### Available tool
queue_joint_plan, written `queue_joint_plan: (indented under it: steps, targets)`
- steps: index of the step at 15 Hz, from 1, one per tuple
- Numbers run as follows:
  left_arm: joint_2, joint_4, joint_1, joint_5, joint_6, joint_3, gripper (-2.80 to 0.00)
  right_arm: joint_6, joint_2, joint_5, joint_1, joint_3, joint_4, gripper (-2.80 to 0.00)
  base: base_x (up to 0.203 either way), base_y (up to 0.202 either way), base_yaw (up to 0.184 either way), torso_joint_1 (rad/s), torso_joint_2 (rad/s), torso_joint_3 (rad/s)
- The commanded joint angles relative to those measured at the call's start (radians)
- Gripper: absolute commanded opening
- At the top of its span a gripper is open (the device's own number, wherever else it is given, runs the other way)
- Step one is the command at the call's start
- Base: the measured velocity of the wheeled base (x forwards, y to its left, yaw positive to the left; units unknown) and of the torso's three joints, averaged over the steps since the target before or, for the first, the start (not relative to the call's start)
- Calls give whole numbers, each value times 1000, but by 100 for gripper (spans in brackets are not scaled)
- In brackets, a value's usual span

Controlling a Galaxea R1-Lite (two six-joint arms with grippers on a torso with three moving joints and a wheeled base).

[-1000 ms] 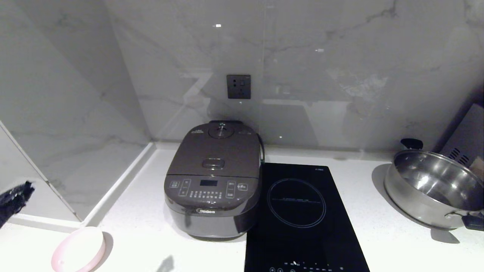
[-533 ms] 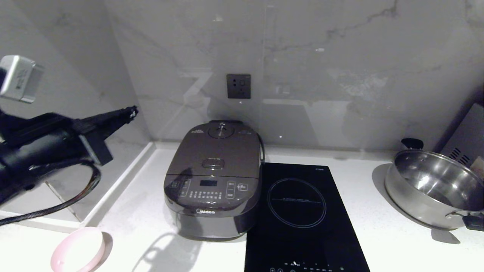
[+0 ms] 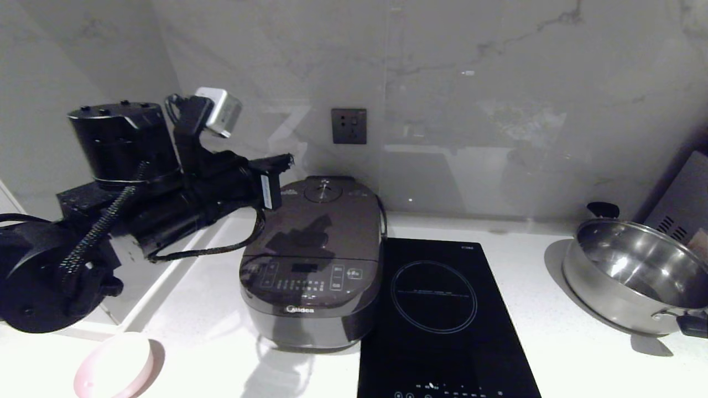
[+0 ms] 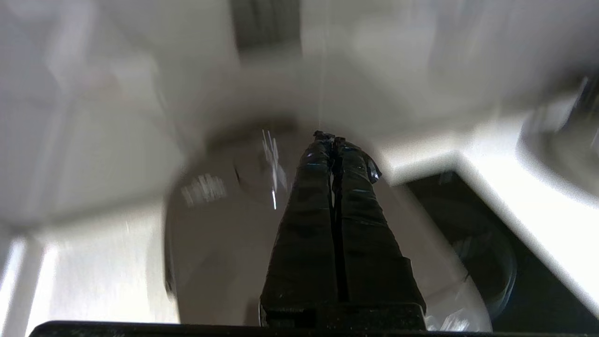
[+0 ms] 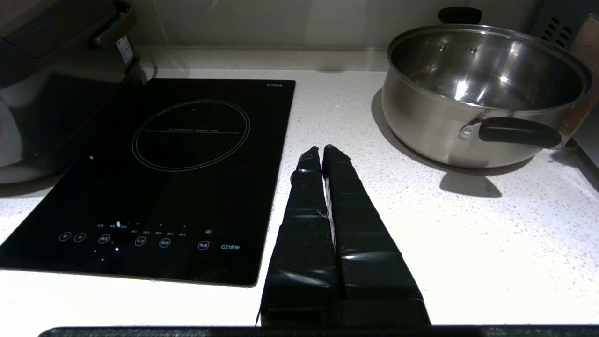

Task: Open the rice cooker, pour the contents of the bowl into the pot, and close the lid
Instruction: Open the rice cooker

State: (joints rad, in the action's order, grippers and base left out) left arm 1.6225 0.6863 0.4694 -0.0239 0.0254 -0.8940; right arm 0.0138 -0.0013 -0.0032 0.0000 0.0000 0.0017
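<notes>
While the bowl (image 3: 115, 366) sits on the counter (image 3: 553, 354) at near left, well apart from the grippers, right gripper (image 5: 322, 150) hangs clenched and empty over the counter between hob (image 5: 154, 173) and steel pan (image 5: 482, 93). Rice cooker (image 3: 312, 260) mid-counter, lid (image 3: 318, 221) down. Left gripper (image 3: 285, 160), clenched and empty, hovers above the lid's rear left

The bowl (image 3: 115, 366) is cut by the head view's near edge, its contents too pale to make out. The left wrist view is smeared: the rice cooker (image 4: 243, 224) is only a dark blur. The steel pan (image 3: 636, 276) runs off the right edge.
</notes>
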Motion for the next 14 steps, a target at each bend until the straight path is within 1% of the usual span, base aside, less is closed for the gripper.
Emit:
queue_joint_plan:
  steps: [1, 5, 7, 8, 9, 10, 13, 14]
  targets:
    - [70, -8, 2, -2, 9, -12, -280, 0, 1, 0, 0, 0, 0, -280, 0, 0, 0, 0, 0, 0]
    - [148, -63, -4, -22, 16, -84, -280, 0, 1, 0, 0, 0, 0, -280, 0, 0, 0, 0, 0, 0]
    - [192, -70, -3, -28, 18, -96, -280, 0, 1, 0, 0, 0, 0, -280, 0, 0, 0, 0, 0, 0]
    - [203, -77, -2, -45, 36, -91, -280, 0, 1, 0, 0, 0, 0, -280, 0, 0, 0, 0, 0, 0]
    - [212, -82, -3, -61, 74, -86, -280, 0, 1, 0, 0, 0, 0, -280, 0, 0, 0, 0, 0, 0]
    - [218, -87, -9, -70, 91, -80, -280, 0, 1, 0, 0, 0, 0, -280, 0, 0, 0, 0, 0, 0]
    - [215, -88, -14, -77, 98, -58, -280, 0, 1, 0, 0, 0, 0, -280, 0, 0, 0, 0, 0, 0]
    - [209, -88, -19, -90, 106, -42, -280, 0, 1, 0, 0, 0, 0, -280, 0, 0, 0, 0, 0, 0]
